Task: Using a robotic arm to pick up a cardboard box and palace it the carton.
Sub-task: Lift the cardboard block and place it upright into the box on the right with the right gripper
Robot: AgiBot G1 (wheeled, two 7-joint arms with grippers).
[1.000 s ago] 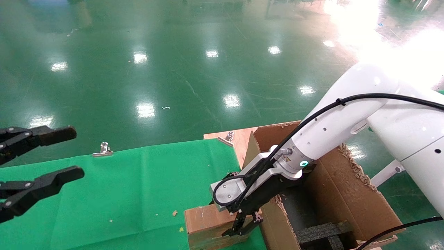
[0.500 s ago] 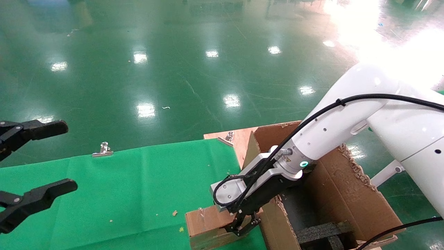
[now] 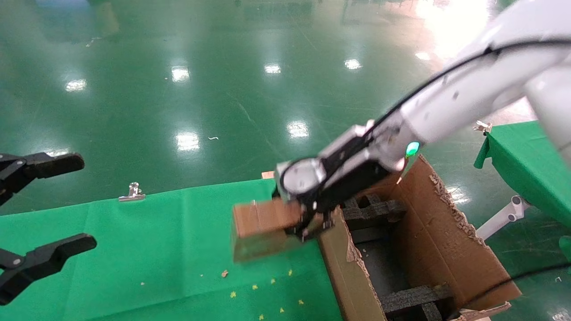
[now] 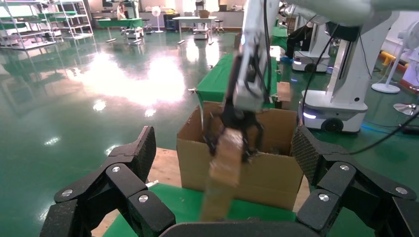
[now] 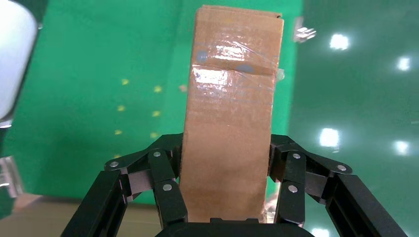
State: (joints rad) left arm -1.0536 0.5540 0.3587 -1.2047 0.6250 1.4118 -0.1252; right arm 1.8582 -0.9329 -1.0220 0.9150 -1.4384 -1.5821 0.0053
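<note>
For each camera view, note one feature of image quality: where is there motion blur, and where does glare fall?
Head view: the cardboard box and right gripper are motion-smeared; ceiling lights glare off the glossy floor.
Left wrist view: the box is blurred, the left gripper sharp.
Right wrist view: the box is sharp, with glare on its tape.

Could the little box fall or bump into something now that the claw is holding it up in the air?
Maybe. The right claw pinches only one end of the cardboard box, so the long free end might tip or slip out. The carton has a tall ragged near wall and black foam inserts inside; the box could catch on either while going in.
</note>
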